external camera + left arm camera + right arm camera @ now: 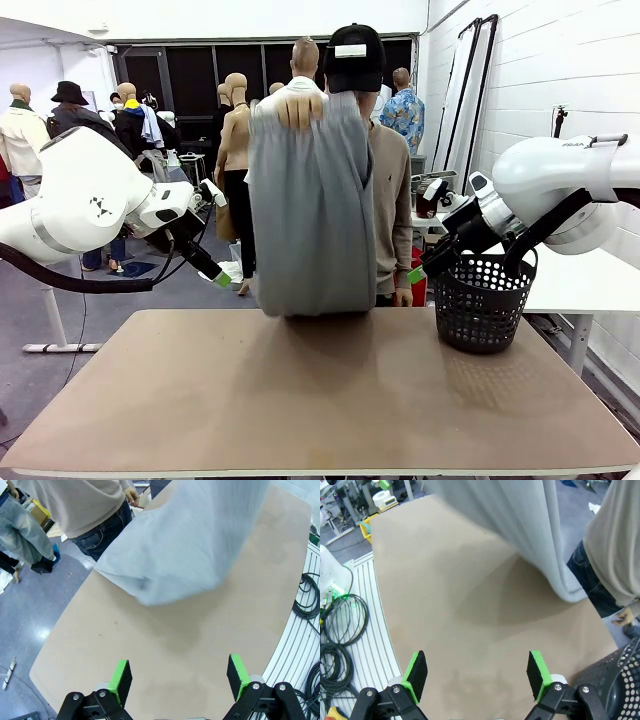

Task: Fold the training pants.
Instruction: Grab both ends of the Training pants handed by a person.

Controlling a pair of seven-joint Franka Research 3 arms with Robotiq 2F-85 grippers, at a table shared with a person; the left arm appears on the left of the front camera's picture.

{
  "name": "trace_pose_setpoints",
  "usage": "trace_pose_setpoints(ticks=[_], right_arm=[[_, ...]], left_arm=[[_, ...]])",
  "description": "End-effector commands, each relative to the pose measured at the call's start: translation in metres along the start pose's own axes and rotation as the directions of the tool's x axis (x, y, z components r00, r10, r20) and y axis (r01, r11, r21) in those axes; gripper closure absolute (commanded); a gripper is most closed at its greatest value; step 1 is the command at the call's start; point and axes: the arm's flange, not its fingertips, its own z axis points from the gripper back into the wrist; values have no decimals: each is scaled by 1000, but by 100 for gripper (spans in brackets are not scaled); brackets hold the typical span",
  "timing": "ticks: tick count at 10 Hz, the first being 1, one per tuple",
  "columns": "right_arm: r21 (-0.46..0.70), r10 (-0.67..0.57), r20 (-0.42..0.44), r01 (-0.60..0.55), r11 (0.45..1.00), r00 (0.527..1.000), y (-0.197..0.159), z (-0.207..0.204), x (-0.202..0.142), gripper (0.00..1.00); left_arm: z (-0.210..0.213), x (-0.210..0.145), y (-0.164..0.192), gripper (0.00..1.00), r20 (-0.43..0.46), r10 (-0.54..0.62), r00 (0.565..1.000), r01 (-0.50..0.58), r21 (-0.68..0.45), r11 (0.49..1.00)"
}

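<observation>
Front view: a broad tan wooden bench point(300, 400) fills the lower half of the frame, bare across its near and middle surface. At upper centre, light grey jersey training pants point(312, 210) hang from a person's hand point(300, 108), blocking the middle of the far edge. At centre right, a black plastic mesh basket point(482, 300) occupies the bench's far right corner. In the wrist views, the jaws of the left gripper point(180, 677) and right gripper point(477, 675) stand wide apart over bare bench.
</observation>
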Motion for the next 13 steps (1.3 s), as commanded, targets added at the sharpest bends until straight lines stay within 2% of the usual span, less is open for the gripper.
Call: trace_pose_setpoints(ticks=[1, 13], right_arm=[[23, 8, 24, -8, 1000, 1000, -2, -2, 0, 0], [23, 8, 24, -8, 1000, 1000, -2, -2, 0, 0]], left_arm=[[2, 0, 0, 0, -3, -13, 1000, 13, -11, 1000], [2, 0, 0, 0, -3, -13, 1000, 13, -11, 1000]])
